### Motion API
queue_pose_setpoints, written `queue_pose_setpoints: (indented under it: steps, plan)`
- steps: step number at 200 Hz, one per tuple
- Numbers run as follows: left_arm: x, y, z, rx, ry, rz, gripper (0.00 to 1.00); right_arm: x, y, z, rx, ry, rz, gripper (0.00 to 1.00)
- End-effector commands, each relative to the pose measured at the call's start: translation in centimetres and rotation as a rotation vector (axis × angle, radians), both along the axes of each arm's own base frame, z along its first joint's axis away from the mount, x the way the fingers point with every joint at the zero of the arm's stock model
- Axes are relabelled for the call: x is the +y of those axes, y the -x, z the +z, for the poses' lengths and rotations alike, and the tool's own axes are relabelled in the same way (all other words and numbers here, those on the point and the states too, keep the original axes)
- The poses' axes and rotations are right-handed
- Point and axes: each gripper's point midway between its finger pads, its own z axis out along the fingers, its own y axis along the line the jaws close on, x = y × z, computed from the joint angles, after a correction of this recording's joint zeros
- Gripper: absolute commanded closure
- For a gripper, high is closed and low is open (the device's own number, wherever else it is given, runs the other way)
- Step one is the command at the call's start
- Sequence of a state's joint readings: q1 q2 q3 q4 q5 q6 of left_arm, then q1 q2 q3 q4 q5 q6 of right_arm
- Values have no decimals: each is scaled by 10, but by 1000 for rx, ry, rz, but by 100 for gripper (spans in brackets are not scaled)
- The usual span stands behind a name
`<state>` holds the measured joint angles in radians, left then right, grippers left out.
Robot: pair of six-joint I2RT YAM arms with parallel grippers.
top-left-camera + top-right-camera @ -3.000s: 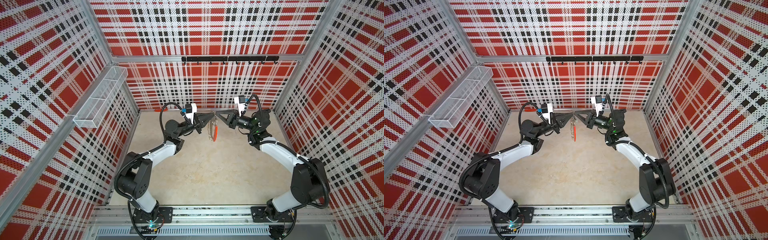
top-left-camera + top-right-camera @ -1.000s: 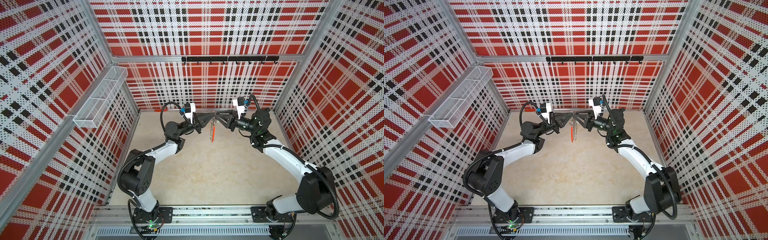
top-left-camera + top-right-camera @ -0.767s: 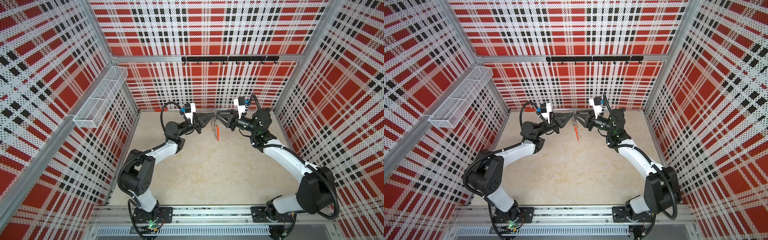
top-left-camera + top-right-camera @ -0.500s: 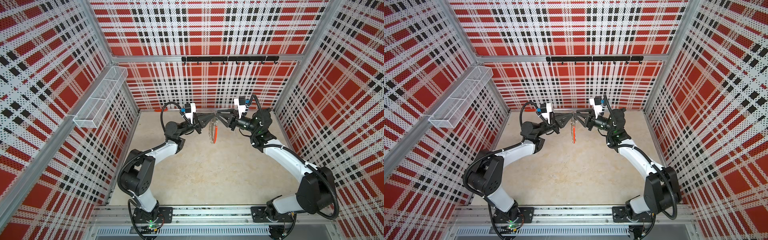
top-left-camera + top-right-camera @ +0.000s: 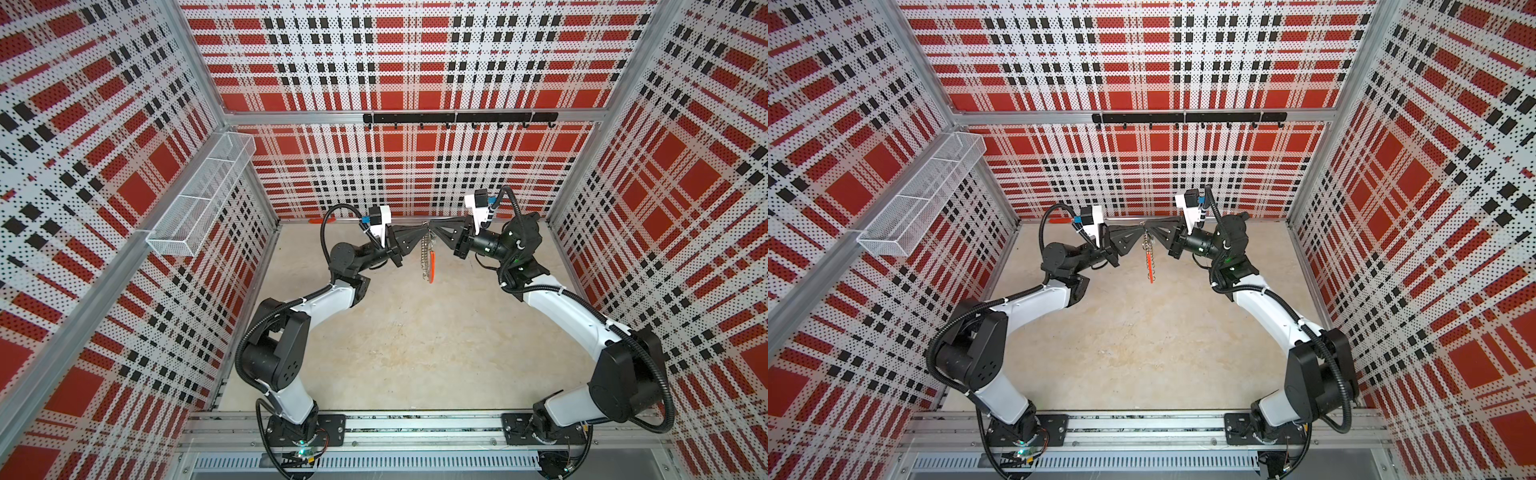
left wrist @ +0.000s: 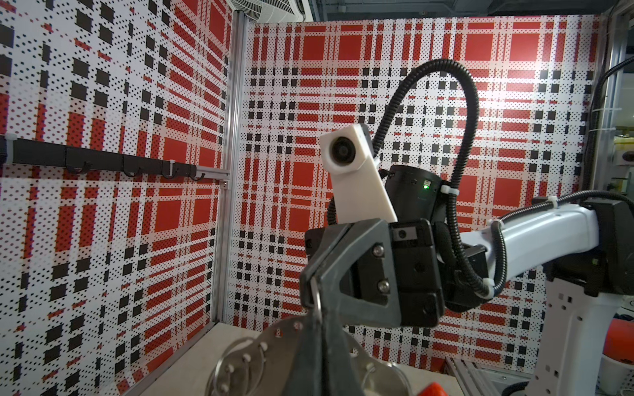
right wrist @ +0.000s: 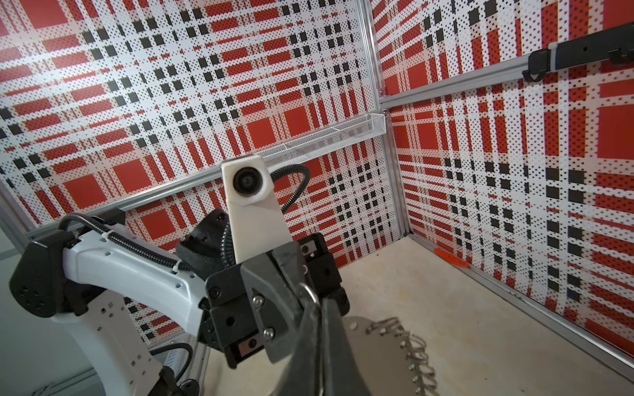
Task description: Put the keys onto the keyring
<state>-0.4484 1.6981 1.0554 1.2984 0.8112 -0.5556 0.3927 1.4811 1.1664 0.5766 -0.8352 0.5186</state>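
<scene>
1. Just closed the right tool (image 5: 433, 227): partly apart a second ago, fingers now together, seemingly pinched on a small silver wire clip (image 6: 315, 294) at the top rim of the keyring (image 5: 428, 259).
2. No change at the left tool (image 5: 420, 227): fingers together, clamped on a wire clip at that same top rim. Tip to tip with the right tool at 12 o'clock of the worktop (image 5: 415, 340), raised well clear of it.
3. Keyring hung edge-on from the two tips toward 6 o'clock in both top views, with the orange-red arc on its lower part. Swung askew under a second ago, now straight.
4. No sighting of the keys: no mint-green tag or dark-headed key to be made out in any view. Cannot tell whether already on a clip.
5. Lying well apart at 11 o'clock against the far wall: a small orange-red strip (image 5: 318, 221).
6. Judged for the task: ring now steadied from both sides, probably to work one clip open or to shift the grip. No proof yet of any key threaded.
7. Risk, as a guess: thin wire slipping from the closed tips and dropping the ring onto the worktop.
</scene>
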Motion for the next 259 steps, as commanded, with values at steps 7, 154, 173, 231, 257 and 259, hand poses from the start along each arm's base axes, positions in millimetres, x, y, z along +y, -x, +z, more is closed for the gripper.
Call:
queue_pose_setpoints:
  steps: [7,154,173,231,257,259]
  plan:
    - [0,8,8,-67,3,-21,100,-1,-1,11,-41,-5,-14,100]
    - [-1,2,-9,-54,-62,-16,100,-3,11,7,-28,3,81,84]
    - [-1,4,-7,-58,-59,-18,100,-3,13,7,-9,-3,102,79]
    - [0,7,2,-64,-44,-30,100,-10,9,0,4,-3,88,68]
    - [-1,9,3,-67,-42,-37,100,-9,7,-5,18,2,96,65]
    - [-1,9,4,-68,-41,-37,100,-9,7,-5,19,1,97,65]
